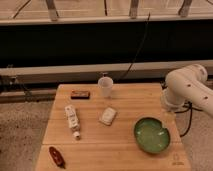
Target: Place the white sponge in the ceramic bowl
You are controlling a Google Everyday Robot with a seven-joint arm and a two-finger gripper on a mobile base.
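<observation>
The white sponge lies flat near the middle of the wooden table. The ceramic bowl, green and shallow, stands at the table's front right, a little to the right of the sponge. It looks empty. The white arm shows, at the table's right edge behind the bowl. My gripper is in view, pointing down under the arm.
A white cup stands at the table's back edge. A white labelled bottle lies left of the sponge. A dark bar lies at the back left, and a red object at the front left. A black cable hangs behind.
</observation>
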